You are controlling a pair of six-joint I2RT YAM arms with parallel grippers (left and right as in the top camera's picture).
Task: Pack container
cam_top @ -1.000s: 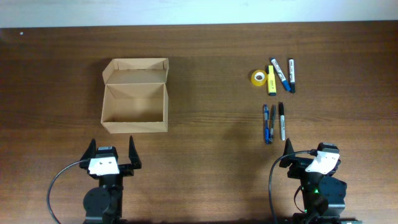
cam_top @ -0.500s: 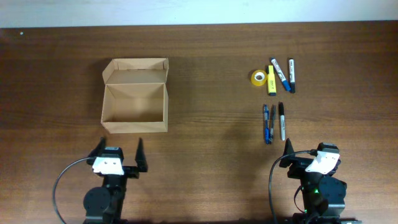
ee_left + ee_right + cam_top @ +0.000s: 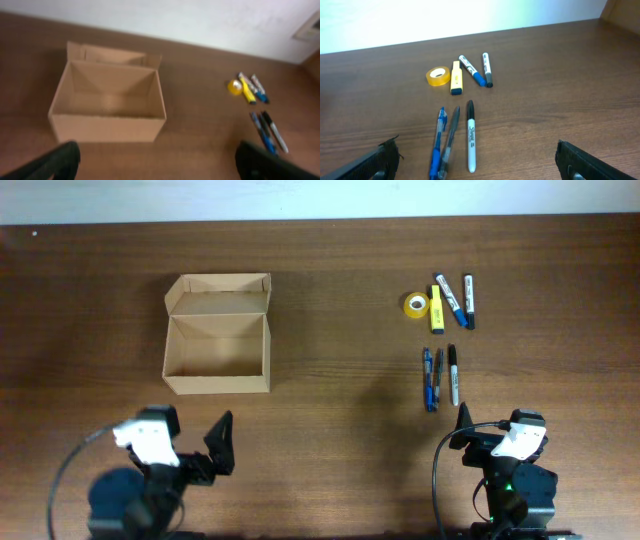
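The container (image 3: 217, 383) is a tan cardboard box with its flap lid folded back, standing open and empty at the left of the table; the left wrist view shows it (image 3: 107, 129) ahead and to the left. My left gripper (image 3: 182, 444) hangs open in front of it, well short of its front wall, nothing between the fingers (image 3: 160, 162). My right gripper (image 3: 500, 426) is open near the front edge at the right. Just beyond it lie a blue pen, a dark grey pen and a black-capped white marker (image 3: 471, 135).
Farther back on the right lie a yellow tape roll (image 3: 415, 304), a yellow highlighter (image 3: 437, 315) and a blue-and-white and a black-and-white marker. Dark wood tabletop separates the box from the pens. A white wall runs along the far edge.
The left arm has lifted and swung, so its gripper now sits lower and tilted in the overhead view. The right arm, the box and the pens have not moved.
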